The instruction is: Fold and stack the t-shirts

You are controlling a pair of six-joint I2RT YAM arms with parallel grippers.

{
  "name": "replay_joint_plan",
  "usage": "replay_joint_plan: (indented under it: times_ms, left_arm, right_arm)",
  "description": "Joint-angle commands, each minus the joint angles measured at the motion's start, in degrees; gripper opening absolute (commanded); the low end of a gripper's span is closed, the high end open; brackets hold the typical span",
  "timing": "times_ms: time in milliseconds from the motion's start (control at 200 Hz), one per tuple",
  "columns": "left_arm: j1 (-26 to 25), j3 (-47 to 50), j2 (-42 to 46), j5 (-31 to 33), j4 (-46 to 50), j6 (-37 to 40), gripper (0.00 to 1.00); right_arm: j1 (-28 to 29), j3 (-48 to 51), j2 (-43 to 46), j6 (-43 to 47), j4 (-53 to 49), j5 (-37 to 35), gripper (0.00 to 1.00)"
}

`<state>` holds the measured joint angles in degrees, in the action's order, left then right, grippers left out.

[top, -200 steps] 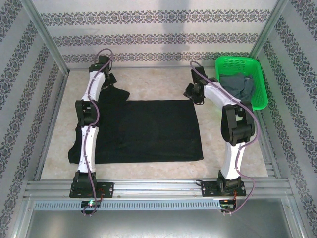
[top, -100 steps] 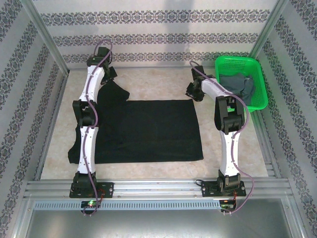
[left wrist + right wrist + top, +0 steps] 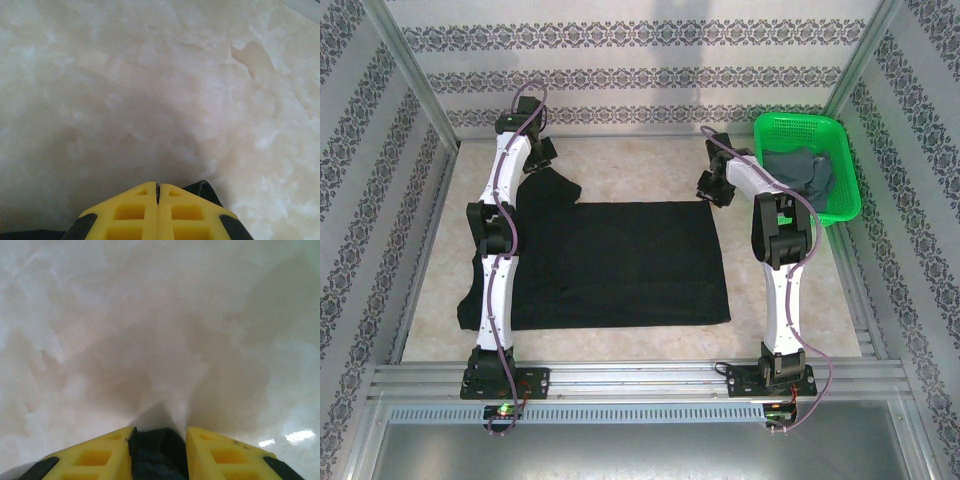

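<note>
Pale stone-look table (image 3: 790, 150) fills the floor of a booth with patterned walls (image 3: 640, 60).

The left pincer (image 3: 157, 186) has its yellow fingers pressed tight together. A bit of black cloth peeks out beside them, so it looks like it is pinching the black shirt (image 3: 620, 265). From above, the left pincer (image 3: 542, 152) is at the far left of the shirt, where the cloth bunches up toward it.

The right pincer (image 3: 159, 432) has its fingers a little apart, with black cloth filling the gap between them. It is still closing on the shirt. From above, the right pincer (image 3: 710, 188) is at the shirt's far right corner.

The black shirt lies spread flat in the middle of the table, between the two arms. The grey shirt (image 3: 800, 170) is bunched up in the green basket (image 3: 842, 205), at the far right.

I think the step is the first fold of the black shirt. The left far corner is held, and the right one is about to be. Next, both pincers should lift together and carry the far edge toward the near edge. They need to move evenly so the cloth does not twist or slip out.

Compared with a second ago, the left arm has reached farther away. The right arm's elbow has swung in to the left and stands straighter. The shirt's flat part has not moved.
</note>
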<state>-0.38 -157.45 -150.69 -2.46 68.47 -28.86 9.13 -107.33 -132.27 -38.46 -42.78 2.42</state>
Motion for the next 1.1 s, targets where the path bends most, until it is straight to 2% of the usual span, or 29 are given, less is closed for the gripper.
replay_joint_plan:
  times_ms: [0, 115, 320, 669, 789, 934, 974, 1054, 1094]
  left_arm:
    - [0.1, -1.5, 3.6, -0.4, 2.8, 0.8, 0.00]
    - [0.2, -1.5, 4.3, -0.7, 3.3, 0.8, 0.00]
    - [0.1, -1.4, 5.3, -2.2, 5.1, 0.8, 0.00]
    - [0.5, -0.1, 8.0, -3.9, 10.9, 1.3, 0.00]
    - [0.4, 1.4, 10.8, -2.3, 11.6, 1.4, 0.00]
    - [0.7, 14.6, 18.3, -5.1, 4.8, 1.7, 0.00]
    - [0.9, 21.8, 22.8, -5.7, -0.7, 1.4, 0.00]
    - [2.0, 44.6, 34.2, -6.8, -17.9, -1.6, 0.00]
    - [2.5, 51.6, 37.9, -7.1, -22.1, -3.0, 0.00]
  right_arm:
    - [0.3, -4.5, -3.2, 1.5, -3.4, 1.2, 0.31]
    - [0.4, -6.3, -4.2, 1.0, -4.0, 2.6, 0.22]
    - [0.4, -6.7, -2.7, 2.2, -3.5, 2.2, 0.00]
    - [0.3, 1.3, 5.7, 6.4, 0.7, -0.2, 0.00]
    - [0.1, 5.8, 8.5, 6.0, 3.1, 0.1, 0.00]
    - [0.0, 8.4, 10.0, 6.1, 4.2, 0.9, 0.00]
    - [-0.1, 8.7, 10.0, 6.1, 4.3, 1.2, 0.00]
    - [-0.1, 9.5, 10.3, 6.1, 4.9, 1.6, 0.00]
    - [-0.2, 9.8, 10.4, 6.2, 5.1, 1.8, 0.00]
